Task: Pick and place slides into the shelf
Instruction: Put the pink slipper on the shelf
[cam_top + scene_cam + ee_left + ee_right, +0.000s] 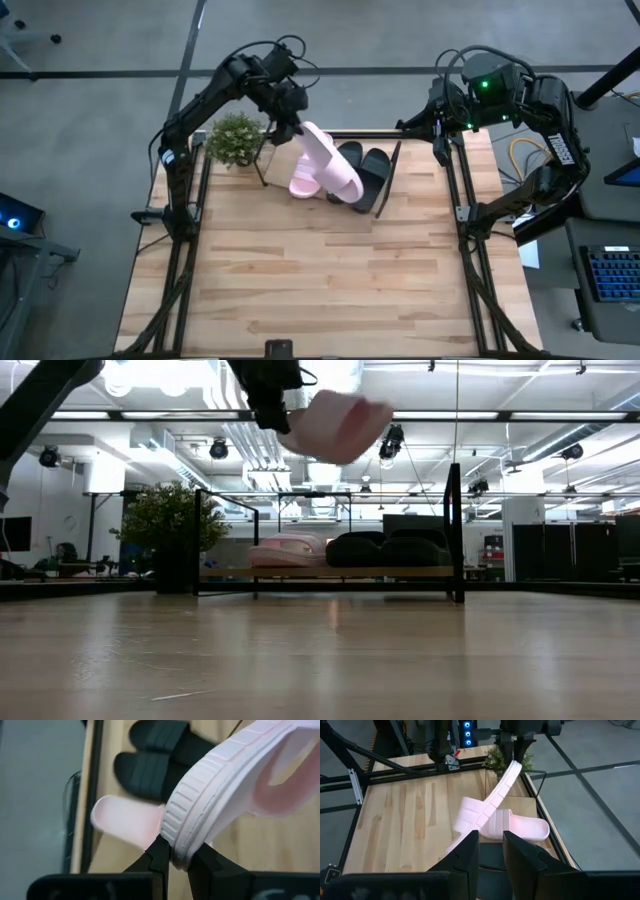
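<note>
While your left gripper [174, 857] clamps the pink slide [330, 160] by its heel, lower it onto the shelf [330, 572] beside its mate [517, 826].

The raised slide [330, 160] in the black left tool [172, 862] is pale pink, with a ribbed pattern along its sole edge. A second pale pink slide [303, 183] lies on the shelf [330, 572], whose board is light wood and whose tubing is black. Beside it sit two black slides [365, 165] with grooved straps. The bench [330, 290] is light wood in long planks, framed in black. At its far left corner stands a green plant [236, 138]. The right tool [490, 847] is black.
</note>
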`<state>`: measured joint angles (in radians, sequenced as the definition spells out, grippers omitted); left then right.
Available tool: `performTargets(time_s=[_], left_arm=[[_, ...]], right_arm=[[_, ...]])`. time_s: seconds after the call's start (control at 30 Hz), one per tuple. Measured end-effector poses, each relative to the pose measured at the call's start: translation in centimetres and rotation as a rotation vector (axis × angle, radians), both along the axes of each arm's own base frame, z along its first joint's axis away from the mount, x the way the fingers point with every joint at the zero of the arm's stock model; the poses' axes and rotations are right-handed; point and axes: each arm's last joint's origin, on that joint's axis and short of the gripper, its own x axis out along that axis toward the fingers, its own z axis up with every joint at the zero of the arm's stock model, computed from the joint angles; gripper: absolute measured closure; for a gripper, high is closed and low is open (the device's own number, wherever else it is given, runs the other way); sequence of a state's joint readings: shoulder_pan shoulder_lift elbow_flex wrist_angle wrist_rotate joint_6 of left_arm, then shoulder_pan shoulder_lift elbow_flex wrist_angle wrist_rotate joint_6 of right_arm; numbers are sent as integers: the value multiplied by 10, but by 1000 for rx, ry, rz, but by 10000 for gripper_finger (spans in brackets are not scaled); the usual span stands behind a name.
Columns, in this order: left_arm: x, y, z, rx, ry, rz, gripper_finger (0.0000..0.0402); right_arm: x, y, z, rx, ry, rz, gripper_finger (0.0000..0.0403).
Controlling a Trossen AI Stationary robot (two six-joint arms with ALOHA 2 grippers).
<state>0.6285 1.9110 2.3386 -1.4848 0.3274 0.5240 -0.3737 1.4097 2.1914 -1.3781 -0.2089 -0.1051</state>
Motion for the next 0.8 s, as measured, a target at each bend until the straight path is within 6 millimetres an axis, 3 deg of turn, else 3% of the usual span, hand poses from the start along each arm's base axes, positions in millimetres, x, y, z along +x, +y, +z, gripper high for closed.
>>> performTargets(time_s=[0.4, 0.8], left_arm=[[-7, 5, -2, 211, 181, 79, 380], [-17, 1, 3, 261, 253, 121, 380]], right_arm=[[8, -3, -4, 7, 19, 0, 323], [21, -8, -10, -7, 56, 19, 323]])
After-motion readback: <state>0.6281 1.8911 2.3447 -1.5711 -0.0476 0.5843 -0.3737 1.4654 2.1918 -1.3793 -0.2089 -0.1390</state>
